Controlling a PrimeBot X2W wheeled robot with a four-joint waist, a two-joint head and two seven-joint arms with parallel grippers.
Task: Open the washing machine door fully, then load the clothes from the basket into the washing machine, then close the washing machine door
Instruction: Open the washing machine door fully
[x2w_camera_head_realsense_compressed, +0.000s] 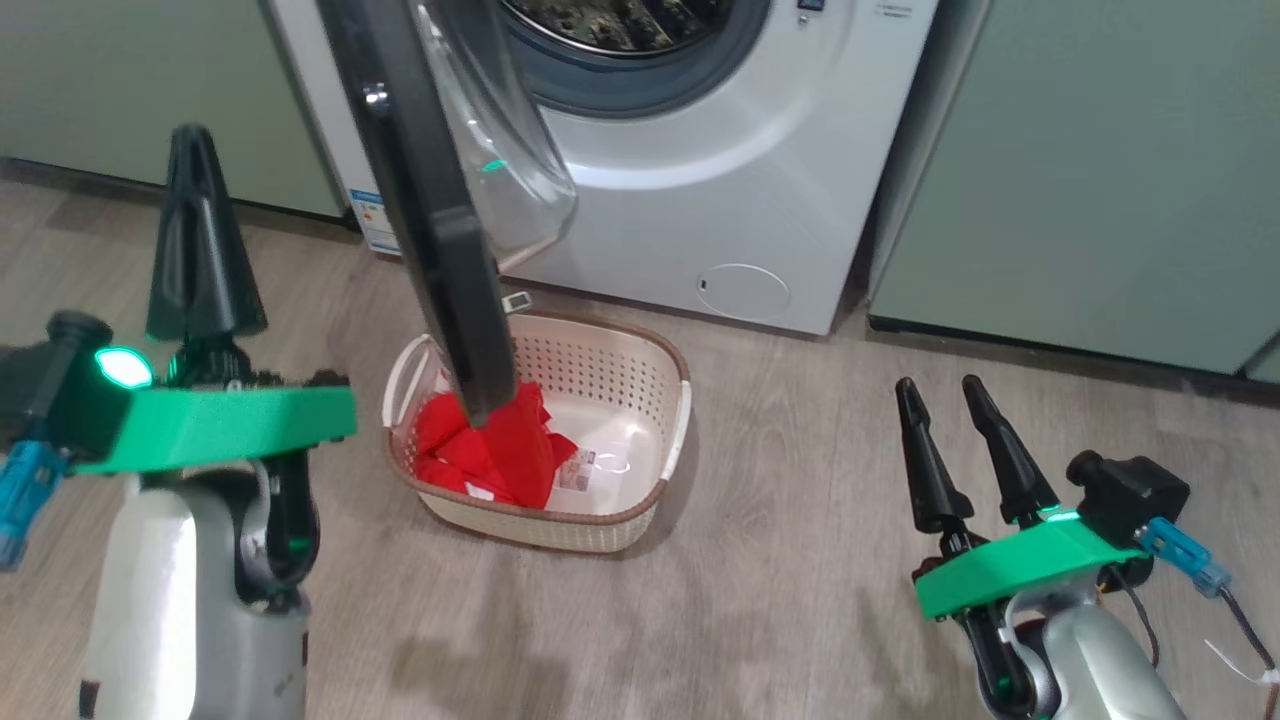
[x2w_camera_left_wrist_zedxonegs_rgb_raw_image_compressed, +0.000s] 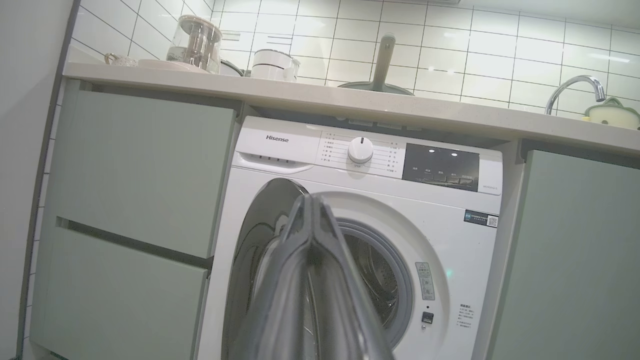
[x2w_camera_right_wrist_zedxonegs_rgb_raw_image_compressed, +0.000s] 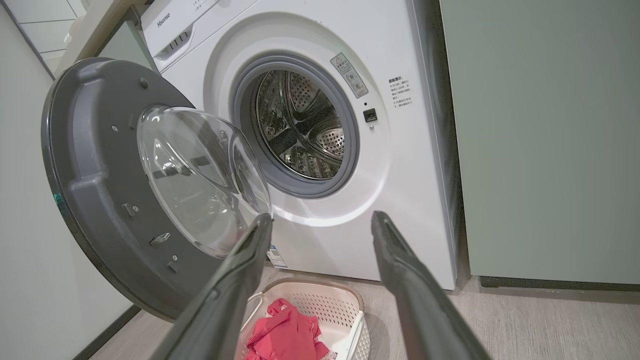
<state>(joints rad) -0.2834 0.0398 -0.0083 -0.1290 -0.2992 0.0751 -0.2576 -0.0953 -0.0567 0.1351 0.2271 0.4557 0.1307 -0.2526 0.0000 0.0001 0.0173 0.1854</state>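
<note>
The washing machine door (x2w_camera_head_realsense_compressed: 430, 200) is hanging, seemingly half-open, over the basket (x2w_camera_head_realsense_compressed: 640, 345) of clothes (x2w_camera_head_realsense_compressed: 500, 450). Left gripper (x2w_camera_head_realsense_compressed: 193, 140) fingers are pressing together, right gripper (x2w_camera_head_realsense_compressed: 938, 390) fingers fully open, both empty; sweeping the door steadily leftward is wisest.

The left tool (x2w_camera_left_wrist_zedxonegs_rgb_raw_image_compressed: 310, 201), its two fingers pressed together, rises in front of the washing machine (x2w_camera_left_wrist_zedxonegs_rgb_raw_image_compressed: 450, 250). The glossy door (x2w_camera_left_wrist_zedxonegs_rgb_raw_image_compressed: 257, 245) stands swung out left of the steel drum (x2w_camera_left_wrist_zedxonegs_rgb_raw_image_compressed: 382, 280). On the desk (x2w_camera_left_wrist_zedxonegs_rgb_raw_image_compressed: 300, 97) above are a glass jug (x2w_camera_left_wrist_zedxonegs_rgb_raw_image_compressed: 195, 42) at the left and a tap (x2w_camera_left_wrist_zedxonegs_rgb_raw_image_compressed: 575, 87) at the right.
</note>
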